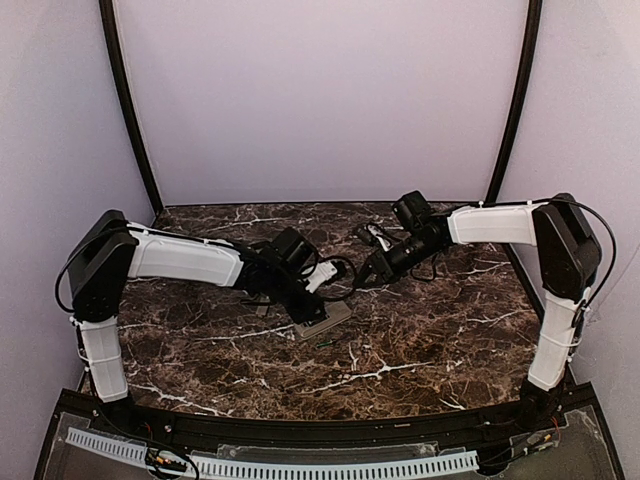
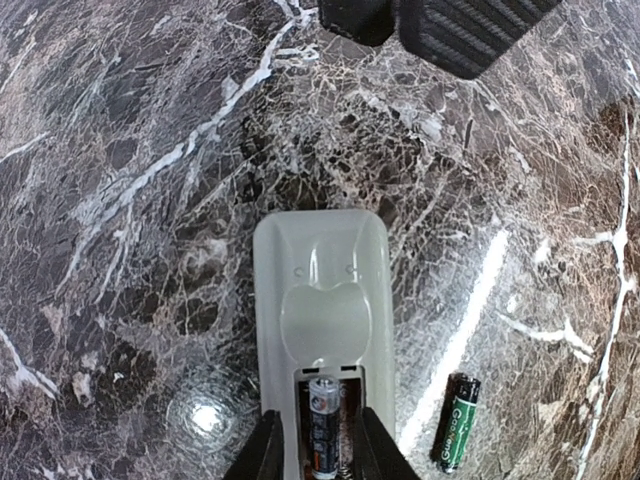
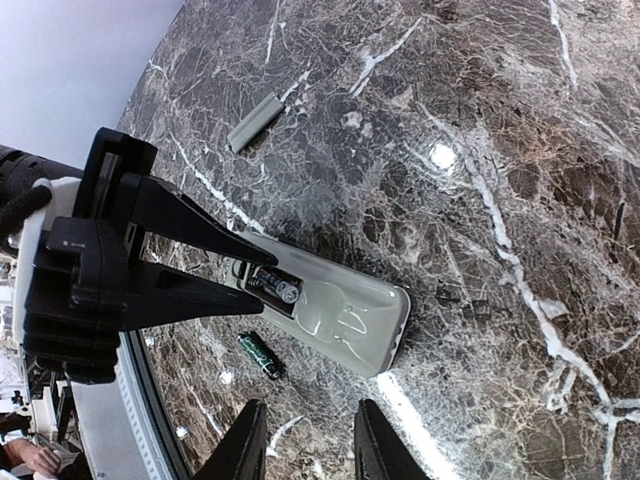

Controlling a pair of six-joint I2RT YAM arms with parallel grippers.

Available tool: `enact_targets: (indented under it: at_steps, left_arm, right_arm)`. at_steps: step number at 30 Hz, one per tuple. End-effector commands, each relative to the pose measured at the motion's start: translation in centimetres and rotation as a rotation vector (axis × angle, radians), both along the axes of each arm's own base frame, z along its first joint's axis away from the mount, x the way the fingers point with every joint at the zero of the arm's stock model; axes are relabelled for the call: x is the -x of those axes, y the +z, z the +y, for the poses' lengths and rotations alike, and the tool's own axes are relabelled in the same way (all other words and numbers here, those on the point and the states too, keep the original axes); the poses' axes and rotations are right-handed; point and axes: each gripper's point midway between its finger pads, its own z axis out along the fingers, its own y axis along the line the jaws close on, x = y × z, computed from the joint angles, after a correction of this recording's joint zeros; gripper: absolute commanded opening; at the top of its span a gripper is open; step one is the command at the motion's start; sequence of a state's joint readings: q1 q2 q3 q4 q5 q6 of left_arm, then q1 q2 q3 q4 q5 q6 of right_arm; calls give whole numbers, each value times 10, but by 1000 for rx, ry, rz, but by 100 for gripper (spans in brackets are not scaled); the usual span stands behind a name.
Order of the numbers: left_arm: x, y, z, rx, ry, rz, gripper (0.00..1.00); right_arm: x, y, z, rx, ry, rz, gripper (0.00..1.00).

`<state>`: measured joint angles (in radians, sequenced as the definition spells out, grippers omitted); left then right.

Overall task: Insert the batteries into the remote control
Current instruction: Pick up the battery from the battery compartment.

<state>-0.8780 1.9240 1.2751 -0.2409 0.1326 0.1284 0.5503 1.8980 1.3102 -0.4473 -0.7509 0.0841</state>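
Left fingers point(image 2: 262, 455) hover narrowly parted, gripping nothing, straddling the seated battery point(image 2: 322, 425) in the remote control point(image 2: 322, 290), which lies back-up. I should grip the loose battery point(image 2: 458, 422) beside it mid-length and lower it squarely into the empty slot. Right fingers point(image 3: 240, 445): modestly apart, empty.

White ribbed casings clad both arms, the left arm point(image 1: 185, 260) at the frame's left and the right arm point(image 1: 497, 224) opposite, with bulky black joints, looping black cables point(image 1: 606, 245), and a matte-black, taper-fingered left gripper point(image 3: 270, 282).
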Motion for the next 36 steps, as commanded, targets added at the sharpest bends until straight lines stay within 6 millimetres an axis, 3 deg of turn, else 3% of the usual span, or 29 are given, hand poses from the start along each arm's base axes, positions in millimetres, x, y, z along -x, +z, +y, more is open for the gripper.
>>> enact_targets:
  at_steps: [1,25,29,36]
  left_arm:
    - [1,0,-3,-30,-21,-5,25]
    - [-1,-20,-5,-79,-15,3,14]
    - [-1,-18,-5,-80,-10,4,10]
    - [0,5,-12,-16,17,13,7]
  right_arm:
    - [0,-1,0,-21,7,-4,29]
    - [-1,-5,-4,-18,2,5,25]
    - [-1,-6,-4,-20,1,8,25]
    - [0,-7,-4,-19,3,10,24]
